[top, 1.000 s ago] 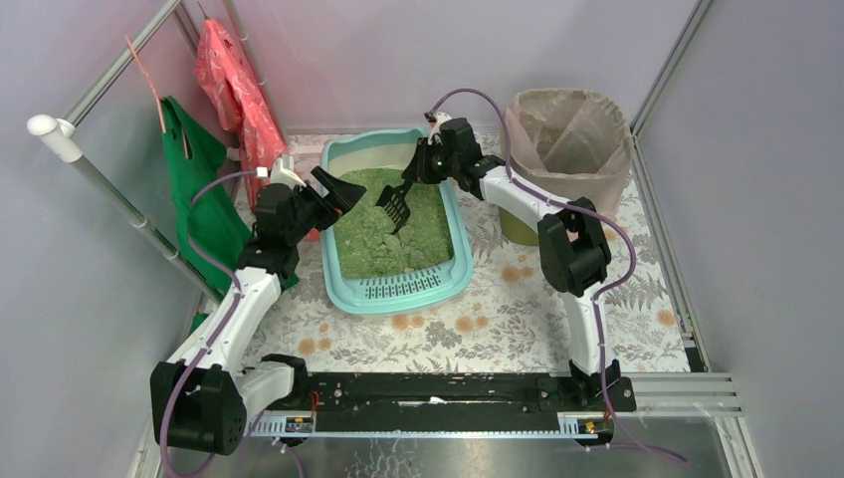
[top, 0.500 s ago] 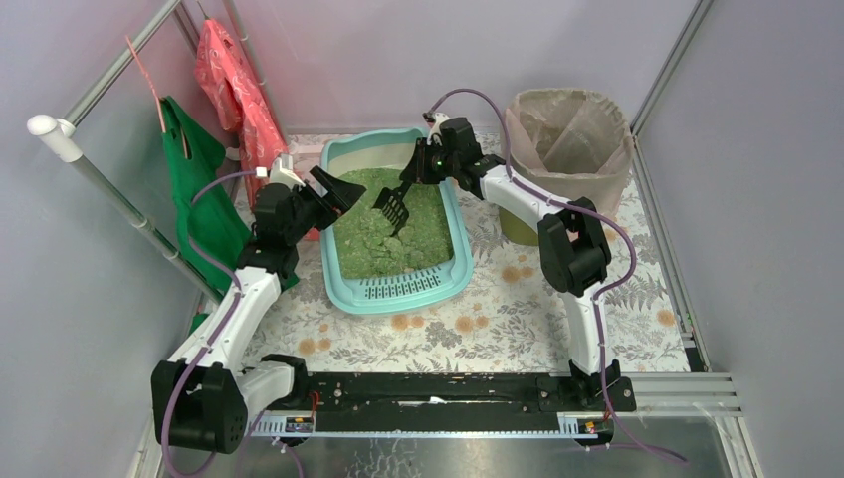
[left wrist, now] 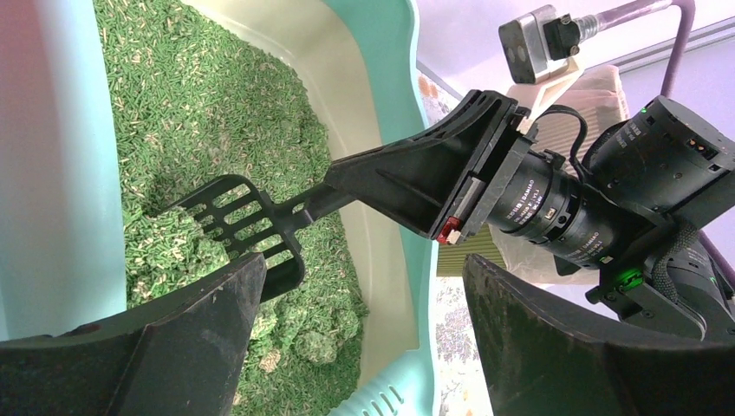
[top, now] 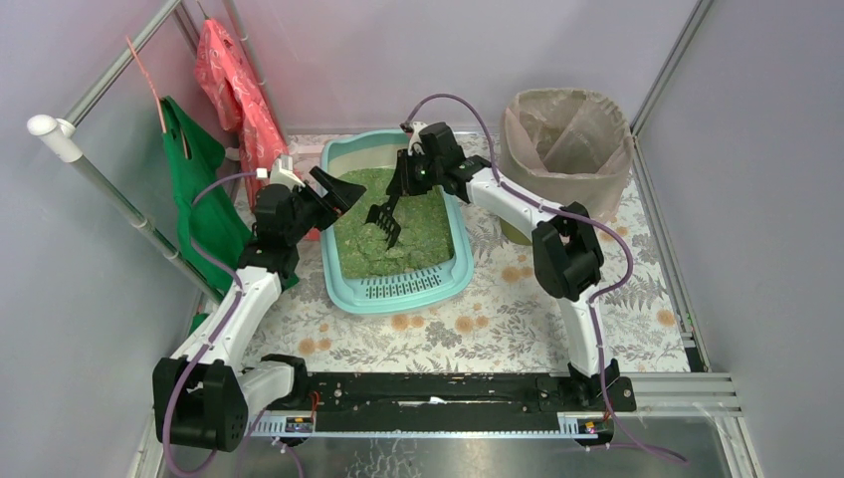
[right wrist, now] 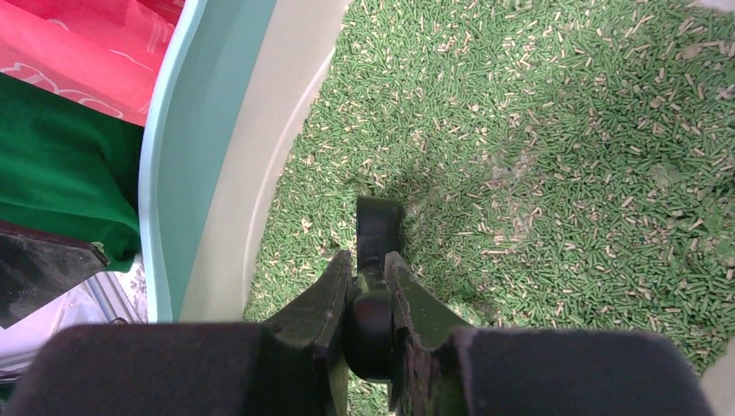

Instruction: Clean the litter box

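Clamping the black slotted plastic scoop (top: 384, 215), your right gripper (right wrist: 371, 286) hangs over green pellets in the pale turquoise plastic litter box (top: 350, 296), mid-table; your left gripper (left wrist: 364, 347) gapes beside it.

You have a desk (top: 518, 319) covered in a floral-patterned cloth of grey leaves and orange blooms. At the far right stands a round olive bin (top: 569, 149) lined with a beige plastic bag, its mouth open. On the left, a green bag (top: 199, 199) and a red plastic bag (top: 231, 85) hang from a metal frame rail (top: 119, 204) with a white cap on its end. Pale lilac walls (top: 766, 199) close in the left, far and right sides.
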`<state>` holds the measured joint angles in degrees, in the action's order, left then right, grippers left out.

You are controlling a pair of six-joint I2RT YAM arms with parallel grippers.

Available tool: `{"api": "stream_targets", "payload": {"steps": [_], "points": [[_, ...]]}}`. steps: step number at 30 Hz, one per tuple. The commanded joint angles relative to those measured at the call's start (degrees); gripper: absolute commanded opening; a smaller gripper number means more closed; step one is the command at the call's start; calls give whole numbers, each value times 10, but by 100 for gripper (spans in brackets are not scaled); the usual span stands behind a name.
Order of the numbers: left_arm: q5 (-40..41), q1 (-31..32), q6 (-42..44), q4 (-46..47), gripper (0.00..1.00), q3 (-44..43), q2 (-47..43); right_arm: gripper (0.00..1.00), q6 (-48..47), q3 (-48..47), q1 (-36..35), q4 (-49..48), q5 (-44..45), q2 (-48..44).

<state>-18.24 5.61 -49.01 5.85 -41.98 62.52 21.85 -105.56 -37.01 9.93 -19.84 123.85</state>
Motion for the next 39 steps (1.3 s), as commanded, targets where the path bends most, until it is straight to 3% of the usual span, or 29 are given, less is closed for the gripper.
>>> {"api": "stream_targets", "payload": {"steps": [1, 15, 39], "points": [[-10, -4, -1, 34, 91, 9, -1, 0, 29, -8, -12, 17, -55, 7], [-14, -4, 0, 34, 91, 11, 0, 0, 98, 9, -12, -45, -126, 60], [-26, -4, -9, 51, 91, 12, 12, 0, 141, 45, 55, -72, -170, -26]]}}
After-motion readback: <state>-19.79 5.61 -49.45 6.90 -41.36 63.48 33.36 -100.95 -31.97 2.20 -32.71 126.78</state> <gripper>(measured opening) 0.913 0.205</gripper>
